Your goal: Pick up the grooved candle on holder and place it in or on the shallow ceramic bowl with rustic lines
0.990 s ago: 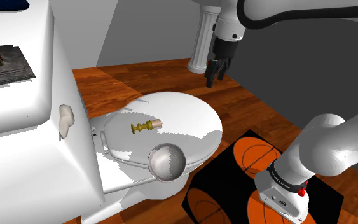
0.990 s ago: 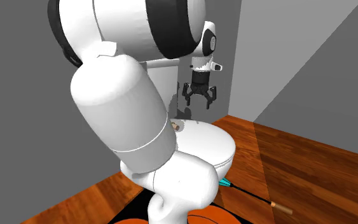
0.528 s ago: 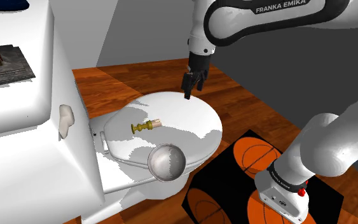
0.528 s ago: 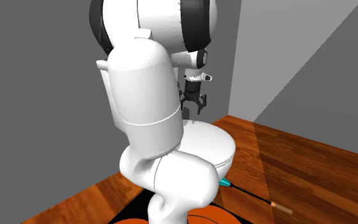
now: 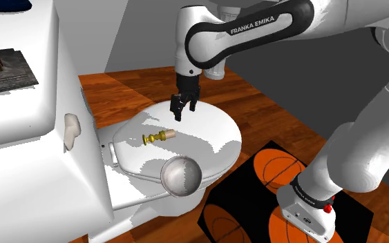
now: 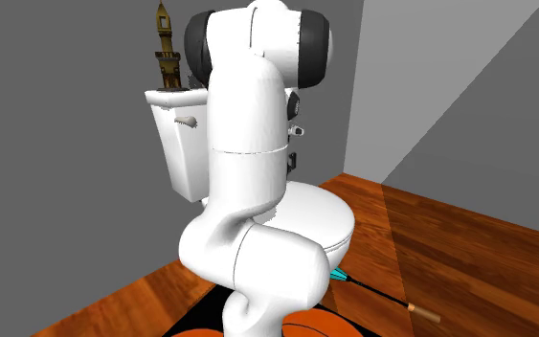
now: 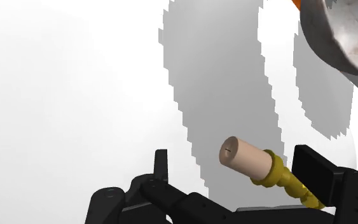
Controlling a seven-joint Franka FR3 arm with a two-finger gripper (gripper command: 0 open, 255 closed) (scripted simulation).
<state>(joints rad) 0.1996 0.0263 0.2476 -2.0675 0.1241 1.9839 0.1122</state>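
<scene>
The candle (image 5: 167,133), a pale stub on a gold holder (image 5: 151,137), lies on its side on the white toilet lid (image 5: 206,128). The grey shallow bowl (image 5: 181,175) sits at the lid's front edge, nearer the camera. My gripper (image 5: 183,108) hangs open just above the lid, a little to the shoulder view's right of the candle and beyond it. In the wrist view the candle (image 7: 246,157) lies between my spread fingers (image 7: 161,164) without touching them, and the bowl (image 7: 346,32) is further off.
The white toilet tank (image 5: 27,103) with its flush handle (image 5: 70,130) rises at the shoulder view's left. A basketball-print mat (image 5: 269,172) covers the wooden floor beside my stand. A tower figurine (image 6: 167,48) stands on the tank. A dart-like stick (image 6: 377,291) lies on the floor.
The arm has swung to the shoulder view's left and come down, bringing the gripper from beside the far pillar to just above the lid near the candle. The fingers stayed open.
</scene>
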